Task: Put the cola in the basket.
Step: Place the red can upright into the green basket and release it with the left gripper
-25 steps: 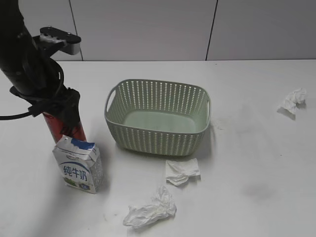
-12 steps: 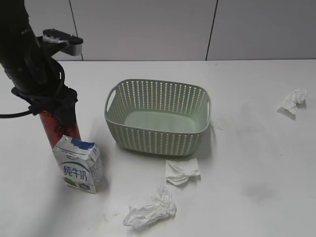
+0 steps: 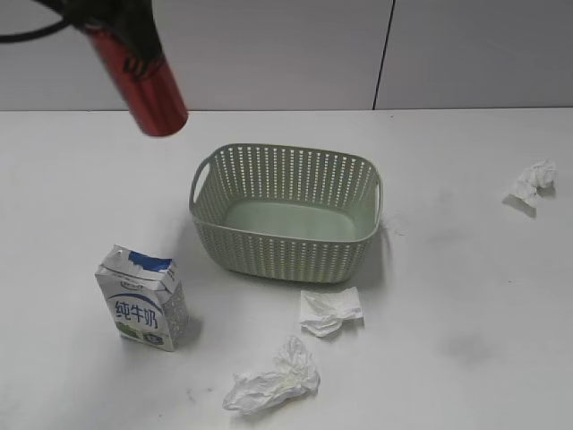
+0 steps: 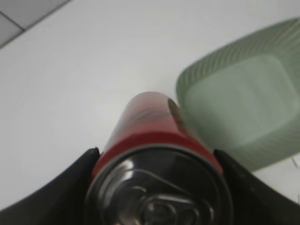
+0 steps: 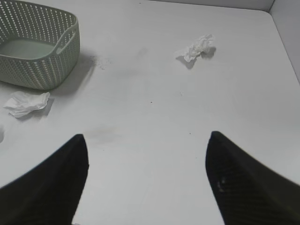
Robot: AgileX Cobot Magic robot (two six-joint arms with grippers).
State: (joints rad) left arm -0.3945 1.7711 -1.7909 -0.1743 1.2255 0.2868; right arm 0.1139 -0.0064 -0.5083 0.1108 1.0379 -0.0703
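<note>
The cola (image 3: 143, 76) is a slim red can, tilted and held high in the air at the upper left, above and left of the basket (image 3: 286, 242). My left gripper (image 4: 157, 185) is shut on the cola (image 4: 147, 124); its silver top faces the left wrist camera, with black fingers on both sides. In the exterior view the fingers are cut off by the top edge. The sage-green basket (image 4: 243, 103) stands empty below and to the right of the can, and shows again in the right wrist view (image 5: 44, 70). My right gripper (image 5: 147, 178) is open and empty above bare table.
A white-and-blue milk carton (image 3: 141, 297) stands left of the basket at the front. Crumpled tissues lie in front of the basket (image 3: 329, 312), nearer the front edge (image 3: 273, 378), and at the far right (image 3: 532, 182). A grey wall runs behind the table.
My left gripper has lifted the cola from the table beside the milk carton, up and slightly right. The can is now tilted in the air. The right gripper shows no change.
</note>
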